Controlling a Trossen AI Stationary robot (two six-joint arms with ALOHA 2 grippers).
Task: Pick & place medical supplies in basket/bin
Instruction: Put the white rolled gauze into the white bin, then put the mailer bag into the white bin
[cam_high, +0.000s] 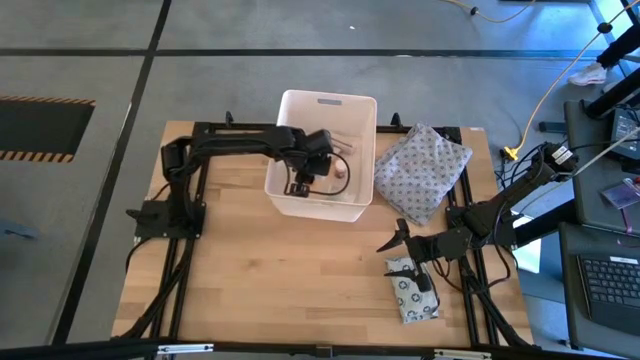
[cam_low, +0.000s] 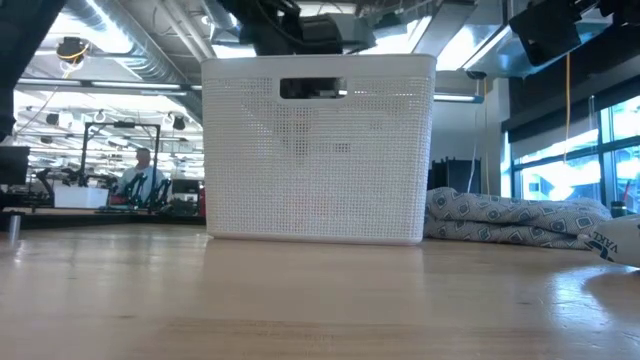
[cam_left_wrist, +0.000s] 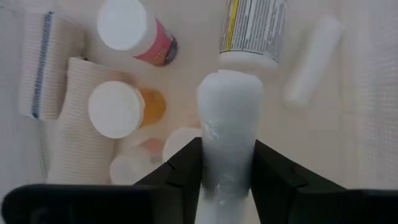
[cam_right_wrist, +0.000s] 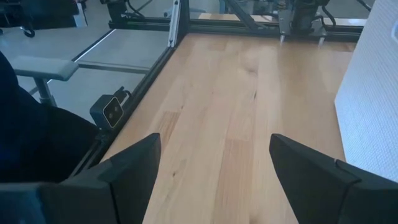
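Note:
The white basket (cam_high: 300, 105) stands at the table's far middle and shows in the low view as a mesh wall (cam_low: 320, 150). My left gripper (cam_high: 302, 185) reaches down into it, shut on a white roll (cam_left_wrist: 229, 112). Below lie a pink white-capped bottle (cam_left_wrist: 134, 31), an orange bottle (cam_left_wrist: 121, 109), tan bandage rolls (cam_left_wrist: 74, 143), a labelled bottle (cam_left_wrist: 252, 28) and another white roll (cam_left_wrist: 311, 62). My right gripper (cam_high: 392, 238) hangs open over the table's right front, with nothing between its fingers (cam_right_wrist: 211, 168). Under that arm a flat grey ring-printed packet (cam_high: 412, 290) lies on the table. My left gripper pinches the white roll by its near end (cam_left_wrist: 227, 165) between its two fingers (cam_left_wrist: 186, 177). The fingers come steeply from above, and the roll runs on past their tips. Its free end (cam_left_wrist: 231, 78) is at the labelled bottle's cap; whether it touches there I cannot tell.
A large grey dotted cloth bundle (cam_high: 422, 170) lies against the basket's right side, also visible in the low view (cam_low: 510, 220). Bare wooden table (cam_high: 260, 280) spreads in front of the basket. Black frame rails (cam_high: 180, 250) run along both sides of the table.

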